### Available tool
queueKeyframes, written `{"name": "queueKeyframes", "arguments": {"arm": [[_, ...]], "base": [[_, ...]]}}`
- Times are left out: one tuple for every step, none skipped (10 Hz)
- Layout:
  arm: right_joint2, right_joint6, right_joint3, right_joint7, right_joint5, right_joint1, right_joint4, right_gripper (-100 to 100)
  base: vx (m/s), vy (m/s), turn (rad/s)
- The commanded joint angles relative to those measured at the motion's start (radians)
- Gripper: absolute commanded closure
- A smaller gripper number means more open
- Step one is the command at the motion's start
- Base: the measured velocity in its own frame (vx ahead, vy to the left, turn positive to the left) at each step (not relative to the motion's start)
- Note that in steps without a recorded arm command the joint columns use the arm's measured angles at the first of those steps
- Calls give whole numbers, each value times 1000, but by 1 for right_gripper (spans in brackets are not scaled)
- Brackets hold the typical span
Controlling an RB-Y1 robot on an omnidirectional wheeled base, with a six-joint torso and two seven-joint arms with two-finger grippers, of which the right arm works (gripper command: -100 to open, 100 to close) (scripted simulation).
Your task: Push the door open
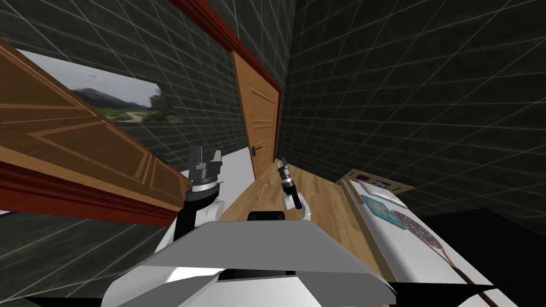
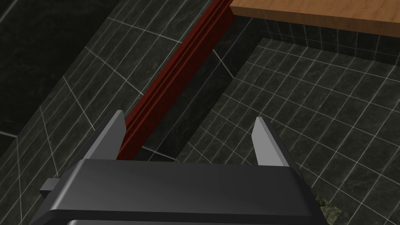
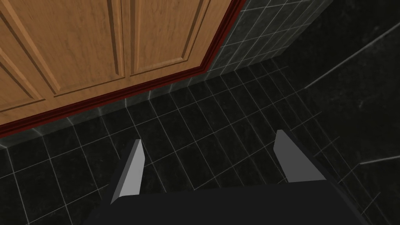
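Since the wooden door (image 1: 262, 120) with the dark lever handle (image 1: 255, 151) stands upright straight ahead at the end of the wood floor (image 1: 277, 197), apart from both arms, the push goes forward. Right gripper (image 1: 283, 162) sits nearer its line, fingers spread, nothing held. Left gripper (image 1: 204, 157) is spread too and empty, beside a second panelled door leaf (image 1: 80, 144) in a red frame (image 1: 64, 194) on my left. Judgement: close in first, then press on the handle side with the right arm.

The door (image 1: 262, 125) at twelve o'clock shows warm wood grain, its frame (image 1: 210, 24) a smooth dark red. The walls (image 1: 405, 106) are dark, mottled tiles.
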Motion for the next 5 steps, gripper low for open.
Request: {"name": "queueKeyframes", "arguments": {"arm": [[-5, 1, 27, -8, -3, -23, 37, -100], [-6, 4, 49, -13, -4, -42, 66, -100], [-7, 5, 59, -16, -5, -51, 81, -100], [-8, 8, 81, -21, -6, -71, 110, -100], [-9, 9, 92, -24, -7, -80, 124, -100]], "base": [[115, -22, 1], [180, -12, -2], [164, -28, 1], [158, -13, 3], [147, -11, -2]]}}
